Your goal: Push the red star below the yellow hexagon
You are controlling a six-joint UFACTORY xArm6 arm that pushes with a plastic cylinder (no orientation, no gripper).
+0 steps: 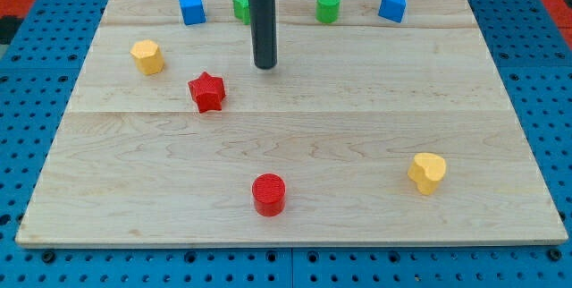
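The red star [206, 91] lies on the wooden board left of centre. The yellow hexagon [147, 56] sits up and to the left of it, near the board's left edge. My tip [264, 65] is at the end of the dark rod, up and to the right of the red star, with a clear gap between them. The tip touches no block.
A blue cube [191, 8], a green block [240, 5] partly hidden behind the rod, a green cylinder [328, 7] and a blue block [392, 6] line the top edge. A red cylinder [268, 194] is at bottom centre, a yellow heart-like block [427, 173] at bottom right.
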